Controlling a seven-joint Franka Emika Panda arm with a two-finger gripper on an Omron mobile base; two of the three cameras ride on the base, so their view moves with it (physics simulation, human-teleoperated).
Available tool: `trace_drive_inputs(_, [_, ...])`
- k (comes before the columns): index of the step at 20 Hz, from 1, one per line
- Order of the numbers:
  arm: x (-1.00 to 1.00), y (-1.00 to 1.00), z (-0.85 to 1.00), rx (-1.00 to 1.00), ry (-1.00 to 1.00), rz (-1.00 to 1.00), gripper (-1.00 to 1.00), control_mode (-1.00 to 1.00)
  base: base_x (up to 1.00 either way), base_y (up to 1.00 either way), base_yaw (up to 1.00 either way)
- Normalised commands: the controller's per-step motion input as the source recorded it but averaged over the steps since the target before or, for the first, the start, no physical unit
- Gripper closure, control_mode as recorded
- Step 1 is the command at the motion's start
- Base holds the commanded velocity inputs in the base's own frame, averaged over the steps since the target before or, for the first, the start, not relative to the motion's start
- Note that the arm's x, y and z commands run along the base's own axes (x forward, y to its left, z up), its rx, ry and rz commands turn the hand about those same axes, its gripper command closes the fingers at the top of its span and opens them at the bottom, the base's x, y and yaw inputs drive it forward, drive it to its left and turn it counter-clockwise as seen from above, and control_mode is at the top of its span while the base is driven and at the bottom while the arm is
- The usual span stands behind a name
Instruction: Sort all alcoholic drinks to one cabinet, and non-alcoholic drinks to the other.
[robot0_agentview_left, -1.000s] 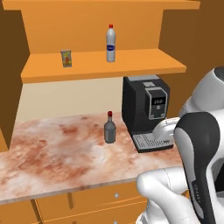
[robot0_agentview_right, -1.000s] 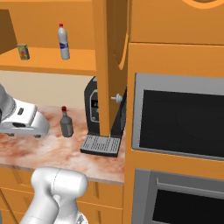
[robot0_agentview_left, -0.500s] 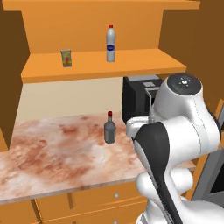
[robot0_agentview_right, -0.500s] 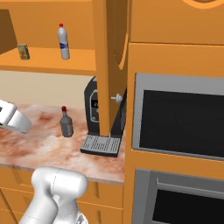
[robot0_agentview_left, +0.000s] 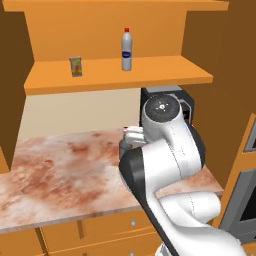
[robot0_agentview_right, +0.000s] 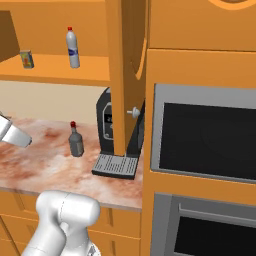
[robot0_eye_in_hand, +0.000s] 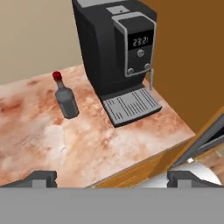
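A squat grey glass bottle with a red cap (robot0_agentview_right: 76, 141) (robot0_eye_in_hand: 65, 101) stands upright on the marble counter (robot0_agentview_right: 40, 160), left of the coffee machine. Up on the open shelf stand a yellow-green juice carton (robot0_agentview_left: 75, 66) (robot0_agentview_right: 26, 58) and a white plastic bottle with a blue label (robot0_agentview_left: 127, 49) (robot0_agentview_right: 73, 47), well apart from each other. My gripper (robot0_eye_in_hand: 113, 178) is open with nothing between its fingertips (robot0_eye_in_hand: 41, 177). It looks down at the counter from in front, well short of the grey bottle. In the left base view my arm (robot0_agentview_left: 160, 150) hides part of the grey bottle.
A black coffee machine (robot0_eye_in_hand: 118, 48) (robot0_agentview_right: 112, 132) sits at the counter's right end, with a drip tray in front. An open orange cabinet door (robot0_agentview_right: 127, 75) hangs beside it. A built-in oven (robot0_agentview_right: 205, 140) fills the right. Drawers (robot0_agentview_left: 100, 230) run below the counter.
My arm has swung up and across in the left base view and now covers part of the grey bottle. In the right base view the hand has slid towards the left edge. The bottles and carton have not moved.
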Motion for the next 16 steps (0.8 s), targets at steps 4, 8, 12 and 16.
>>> trace_drive_inputs(4, [0.56, 0.22, -0.19, 0.0, -0.05, -0.23, -1.0, -1.0, 0.0, 0.0, 0.0])
trace_drive_inputs(8, [0.47, 0.13, -0.33, -0.01, 0.0, -0.2, -1.0, -1.0, 0.0, 0.0, 0.0])
trace_drive_inputs(12, [0.42, 0.01, -0.41, -0.03, 0.0, -0.18, -1.0, -1.0, 0.0, 0.0, 0.0])
trace_drive_inputs(16, [0.4, 0.0, -0.41, -0.05, 0.0, -0.13, -1.0, -1.0, 0.0, 0.0, 0.0])
